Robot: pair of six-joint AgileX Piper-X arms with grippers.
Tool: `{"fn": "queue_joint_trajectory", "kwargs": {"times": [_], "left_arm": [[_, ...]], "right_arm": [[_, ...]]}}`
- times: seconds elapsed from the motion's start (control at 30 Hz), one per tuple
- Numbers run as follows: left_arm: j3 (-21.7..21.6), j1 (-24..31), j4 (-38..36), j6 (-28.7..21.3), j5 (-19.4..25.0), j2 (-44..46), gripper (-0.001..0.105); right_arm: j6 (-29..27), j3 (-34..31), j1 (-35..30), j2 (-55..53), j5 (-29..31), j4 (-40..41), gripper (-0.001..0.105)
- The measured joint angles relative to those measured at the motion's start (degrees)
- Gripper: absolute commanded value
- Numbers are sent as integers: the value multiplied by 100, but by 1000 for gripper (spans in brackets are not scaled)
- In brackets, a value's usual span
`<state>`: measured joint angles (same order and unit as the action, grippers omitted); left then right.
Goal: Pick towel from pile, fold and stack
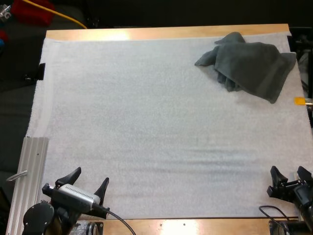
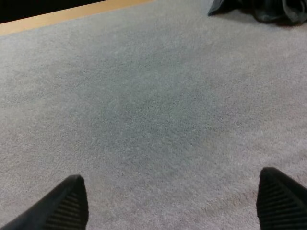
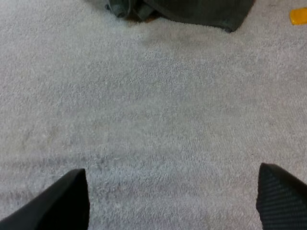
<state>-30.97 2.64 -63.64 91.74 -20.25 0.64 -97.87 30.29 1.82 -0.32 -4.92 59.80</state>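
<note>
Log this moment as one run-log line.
towel: crumpled, far right of mat | left claw: open, empty, near edge | right claw: open, empty, near edge | fold: not started

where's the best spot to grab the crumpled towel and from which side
Probably the bunched folds at the near-left edge of the crumpled towel: they look raised off the mat, easy to pinch, while the right part lies flat. Come from above with the right end effector, open and nearer to it.
</note>
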Motion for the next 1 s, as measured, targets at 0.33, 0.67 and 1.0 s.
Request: {"fn": "queue_joint_trajectory", "kwargs": {"times": [0.33, 0.67, 1.0], "left_arm": [[0, 0, 0, 0, 0, 0, 70], [0, 0, 135, 191, -157, 0, 70], [-99, 0, 256, 972, -1215, 0, 70]], "right_arm": [[7, 0, 0, 0, 0, 0, 70], [142, 18, 0, 0, 0, -41, 70], [323, 778, 0, 310, -122, -42, 70]]}}
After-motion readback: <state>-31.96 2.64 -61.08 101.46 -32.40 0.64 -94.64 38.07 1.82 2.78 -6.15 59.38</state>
